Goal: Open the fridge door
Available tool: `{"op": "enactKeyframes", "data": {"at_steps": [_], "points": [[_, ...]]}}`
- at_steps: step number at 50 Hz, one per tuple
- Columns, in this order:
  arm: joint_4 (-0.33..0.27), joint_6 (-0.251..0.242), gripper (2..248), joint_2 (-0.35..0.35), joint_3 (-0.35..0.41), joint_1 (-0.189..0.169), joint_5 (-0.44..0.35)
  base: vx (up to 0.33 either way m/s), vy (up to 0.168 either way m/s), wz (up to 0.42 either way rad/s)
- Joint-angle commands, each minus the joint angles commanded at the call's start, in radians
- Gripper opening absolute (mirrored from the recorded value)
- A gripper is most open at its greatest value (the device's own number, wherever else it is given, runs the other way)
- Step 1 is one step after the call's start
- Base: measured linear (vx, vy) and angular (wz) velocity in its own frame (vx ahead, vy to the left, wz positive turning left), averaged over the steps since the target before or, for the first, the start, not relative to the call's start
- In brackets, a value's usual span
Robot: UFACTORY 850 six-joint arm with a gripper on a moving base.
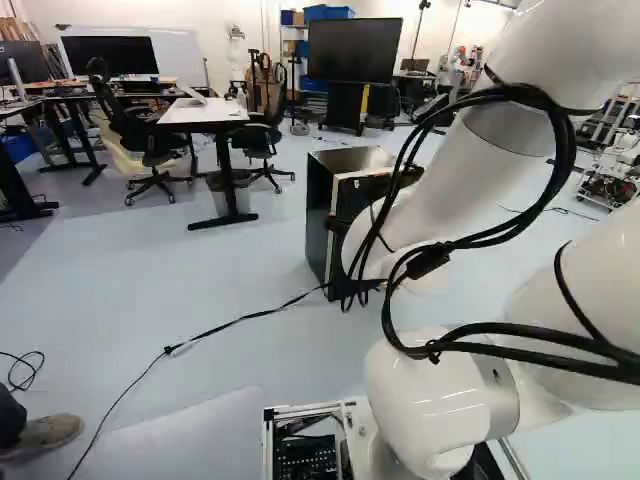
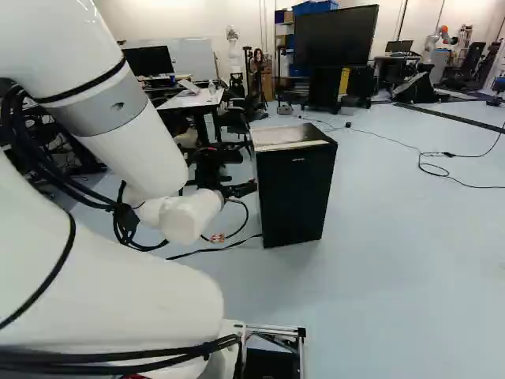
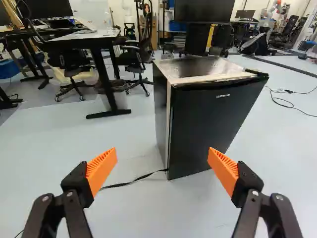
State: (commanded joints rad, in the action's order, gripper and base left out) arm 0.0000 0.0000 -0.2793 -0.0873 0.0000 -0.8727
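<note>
The tool (image 2: 246,169) gapes wide toward the fridge (image 3: 213,119).

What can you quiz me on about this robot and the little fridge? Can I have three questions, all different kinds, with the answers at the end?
1. True or false: The gripper is holding the fridge.
2. Pick one: What colour are the gripper's pads?
A) blue
B) orange
C) green
3. Fill in the missing word: A dark cable runs along the floor to the ____ of the fridge.

Key:
1. False. The gripper is open, and the fridge stands ahead of it.
2. B
3. bottom
</note>
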Motion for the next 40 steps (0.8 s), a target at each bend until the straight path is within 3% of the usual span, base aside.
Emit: {"op": "enactKeyframes", "data": {"at_steps": [40], "points": [[0.0,0.0,247,0.0,0.0,0.0,0.0,0.063,-0.001,-0.006]]}}
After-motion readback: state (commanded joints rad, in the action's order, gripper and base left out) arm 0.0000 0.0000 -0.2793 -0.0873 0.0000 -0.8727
